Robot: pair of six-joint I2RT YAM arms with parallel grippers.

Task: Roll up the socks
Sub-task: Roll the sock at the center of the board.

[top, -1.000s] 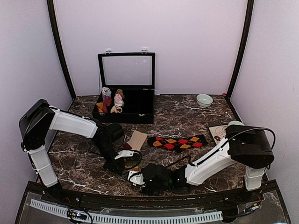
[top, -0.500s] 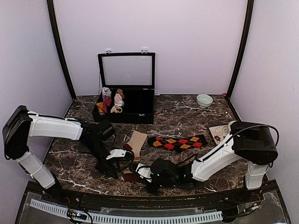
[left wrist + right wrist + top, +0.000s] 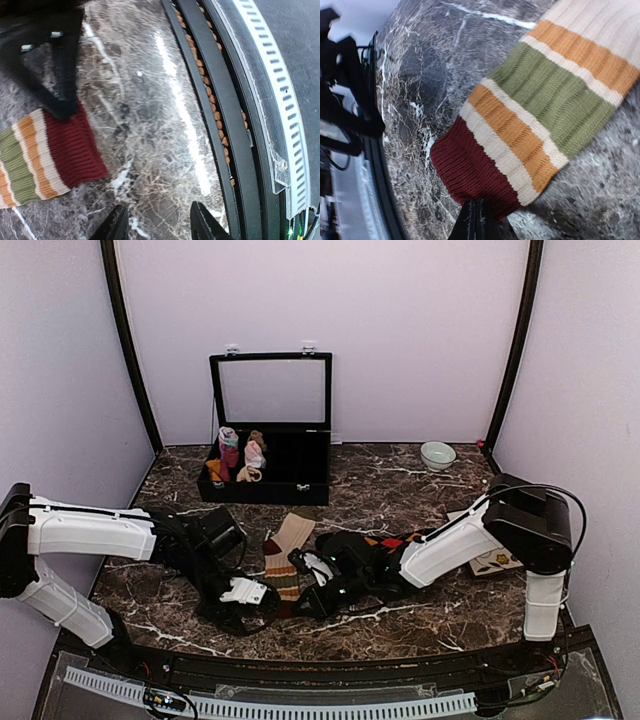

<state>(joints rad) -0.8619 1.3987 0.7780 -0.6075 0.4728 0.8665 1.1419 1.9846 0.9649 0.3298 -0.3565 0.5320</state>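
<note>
I am working on the striped sock (image 3: 540, 110), the cream one with orange and green bands and a maroon cuff. It is lying flat and stretched on the marble table (image 3: 400, 490), between my two arms, with the toe pointing to the back and the cuff pointing to the near edge. My right gripper (image 3: 475, 216) is resting at the very edge of the maroon cuff with its fingers pressed together. Whether a little of the knit is caught between them, I cannot tell. My left gripper (image 3: 161, 227) is hanging low over bare marble just beside the cuff, with its fingers standing about half apart and nothing between them. The black argyle sock (image 3: 392, 541) is lying further to the right, mostly hidden behind my right arm.

I am judging that I am only at the beginning of the rolling: the sock is laid out, but no turn is made at the cuff yet. The next move, I think, is asking the left gripper to come sideways onto the cuff and take its free corner, so that both hands are folding the cuff end over toward the toe together. The knit is looking soft and stretchy, so the first turn is needing an even grip on both sides, otherwise the roll is probably becoming loose or crooked.
</note>
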